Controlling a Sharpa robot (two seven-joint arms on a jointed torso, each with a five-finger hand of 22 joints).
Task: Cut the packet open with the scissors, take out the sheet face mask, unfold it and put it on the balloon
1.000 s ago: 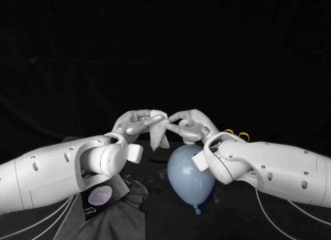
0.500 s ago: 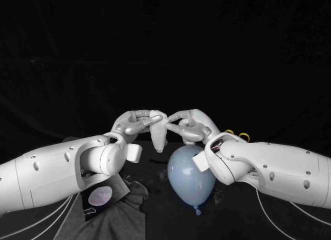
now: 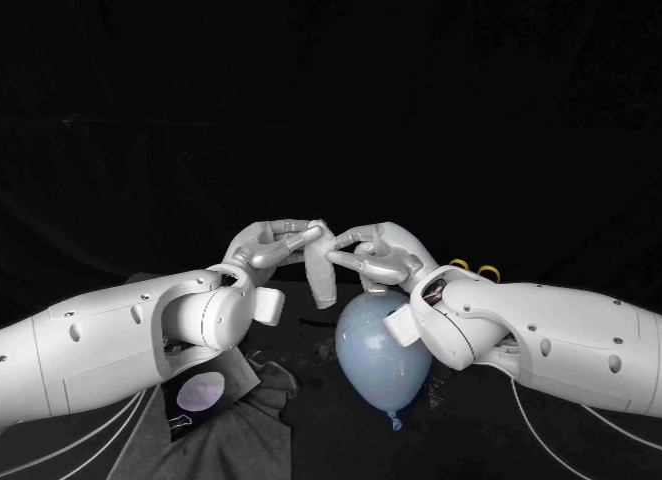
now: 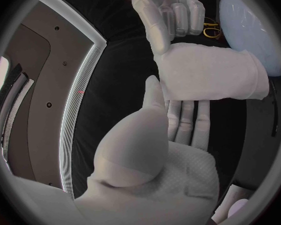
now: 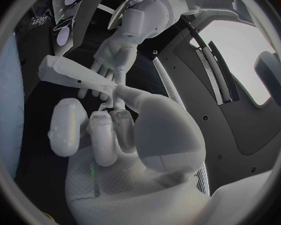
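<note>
Both hands are raised above the pale blue balloon (image 3: 382,355), fingertips meeting. Between them hangs the white sheet mask (image 3: 321,282), still folded into a narrow strip. My left hand (image 3: 274,245) pinches its top edge from one side and my right hand (image 3: 377,250) from the other. In the left wrist view the folded mask (image 4: 209,77) lies across my left hand (image 4: 178,150), with the right hand (image 4: 172,15) gripping its end. In the right wrist view the mask (image 5: 68,74) sticks out between the left hand (image 5: 112,55) and the right hand (image 5: 115,135). The yellow-handled scissors (image 3: 475,268) lie behind the right arm.
A crumpled grey cloth (image 3: 252,420) lies at the front left of the table, and the cut packet (image 3: 199,392) with an oval picture rests on it. The balloon's knot (image 3: 396,420) points toward the front edge.
The hanging mask has narrowed from a flared flap to a slim strip as the fingers worked its top edge. Both arms have stayed in place above the balloon.
</note>
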